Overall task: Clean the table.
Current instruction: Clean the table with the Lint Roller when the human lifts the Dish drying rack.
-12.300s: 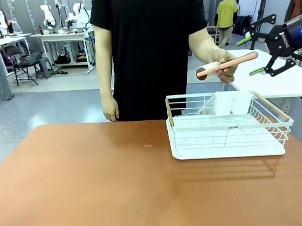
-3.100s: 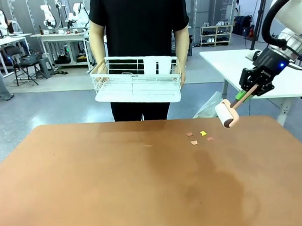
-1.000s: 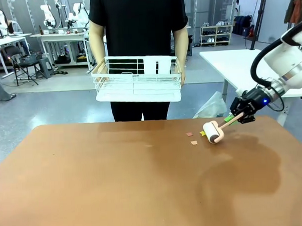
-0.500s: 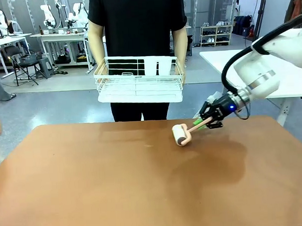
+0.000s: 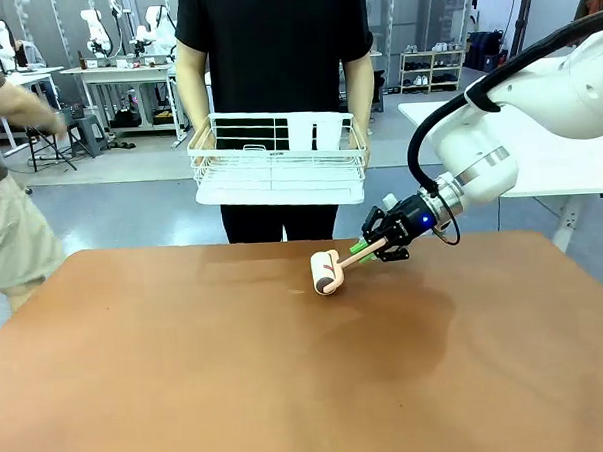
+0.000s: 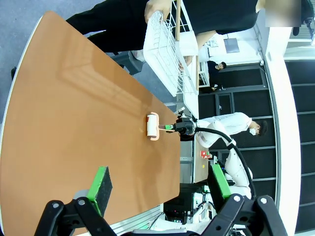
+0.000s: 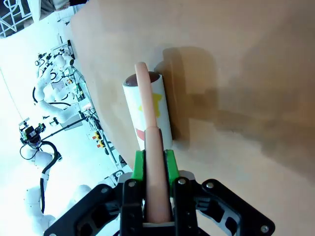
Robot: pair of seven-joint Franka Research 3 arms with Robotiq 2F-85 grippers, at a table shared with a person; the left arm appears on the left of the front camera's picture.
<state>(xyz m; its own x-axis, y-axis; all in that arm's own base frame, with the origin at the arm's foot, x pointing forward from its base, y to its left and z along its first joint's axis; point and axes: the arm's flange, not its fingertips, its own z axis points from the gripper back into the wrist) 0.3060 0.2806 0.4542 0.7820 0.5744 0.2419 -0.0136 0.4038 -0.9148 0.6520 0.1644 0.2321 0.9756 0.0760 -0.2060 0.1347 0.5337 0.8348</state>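
A: What's the biggest thing there?
B: The reddish-brown worktop, rounded at the corners, spanning the whole near side of the front view.

A: And behind it?
B: A person in a black shirt stands at its far edge. They hold a white wire rack by its two ends, up off the worktop. A second person shows at the left edge of the picture, beside the worktop.

A: The arms?
B: The right arm comes in from the right and reaches toward the middle of the far half.

A: And the left hand?
B: It sits above the worktop and well apart from the rest. Its green pads stand wide apart with nothing between them.

A: The right hand?
B: Clamped on the pink handle of a lint roller. In the right wrist view its two pads press the handle from both sides.

A: Where does the roller sit?
B: Its white roll rests on the worktop, near the far edge and just right of centre, in front of the person holding the rack. The handle slants up to the hand.

A: Anything smaller?
B: A yellow scrap and a reddish scrap, both stuck to the roll.
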